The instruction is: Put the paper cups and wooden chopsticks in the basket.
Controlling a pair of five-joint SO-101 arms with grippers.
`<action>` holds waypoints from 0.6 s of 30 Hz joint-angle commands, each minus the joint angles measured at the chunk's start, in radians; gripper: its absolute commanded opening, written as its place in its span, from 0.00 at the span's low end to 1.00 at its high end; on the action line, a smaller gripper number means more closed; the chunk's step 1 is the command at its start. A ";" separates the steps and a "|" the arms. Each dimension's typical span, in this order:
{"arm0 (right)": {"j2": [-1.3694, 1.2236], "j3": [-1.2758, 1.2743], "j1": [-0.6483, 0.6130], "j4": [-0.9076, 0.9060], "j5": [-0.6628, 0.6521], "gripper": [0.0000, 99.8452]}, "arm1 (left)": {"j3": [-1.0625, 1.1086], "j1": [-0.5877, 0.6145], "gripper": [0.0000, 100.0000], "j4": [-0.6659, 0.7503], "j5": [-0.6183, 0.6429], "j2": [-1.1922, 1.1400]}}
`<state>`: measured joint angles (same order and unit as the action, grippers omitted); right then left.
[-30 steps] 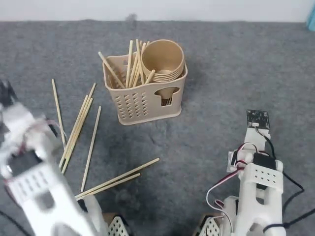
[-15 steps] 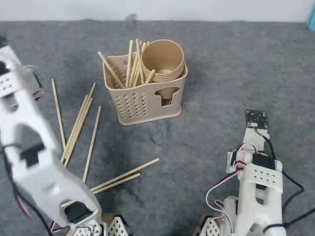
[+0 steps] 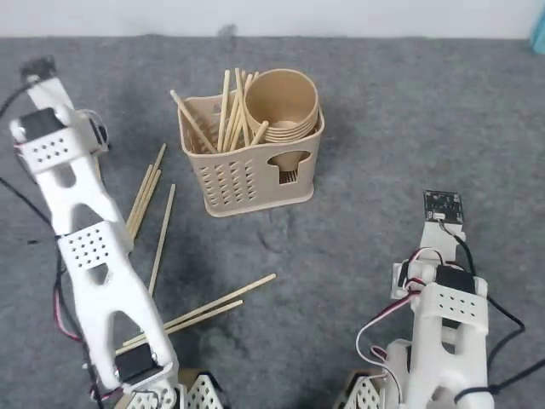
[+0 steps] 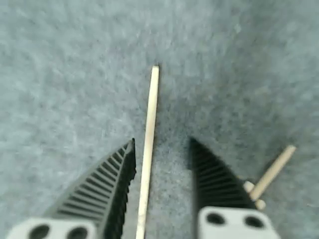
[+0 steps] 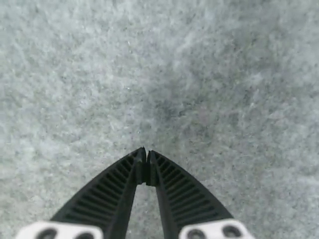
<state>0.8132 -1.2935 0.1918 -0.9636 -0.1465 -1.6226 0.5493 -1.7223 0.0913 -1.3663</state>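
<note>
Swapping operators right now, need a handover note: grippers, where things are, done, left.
Left gripper open, fingers either side of one chopstick lying on the carpet, not closed on it.
Right gripper shut, empty, over bare carpet.
Done: paper cups stacked in the basket, with a bundle of chopsticks.
Left: loose chopsticks beside the basket on the left arm's side, plus a pair in front.

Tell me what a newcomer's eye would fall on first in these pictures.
First the beige basket at the far middle of the grey carpet, holding stacked paper cups and a bunch of upright chopsticks. Next, the loose chopsticks scattered beside the left arm. The left gripper hangs open over one chopstick, which lies between its fingers.
</note>
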 commanded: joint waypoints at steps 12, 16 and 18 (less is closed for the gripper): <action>0.028 0.006 -0.010 0.012 -0.038 0.01 | -0.050 -0.008 0.20 0.127 0.032 -0.123; 0.028 0.006 -0.010 0.012 -0.038 0.01 | -0.051 -0.008 0.20 0.126 0.032 -0.129; 0.028 0.006 -0.010 0.010 -0.038 0.01 | -0.050 -0.008 0.20 0.118 0.029 -0.129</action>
<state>0.8132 -1.2935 0.1918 -0.9636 -0.1680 -1.6502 0.5493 -1.6210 0.1097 -1.4952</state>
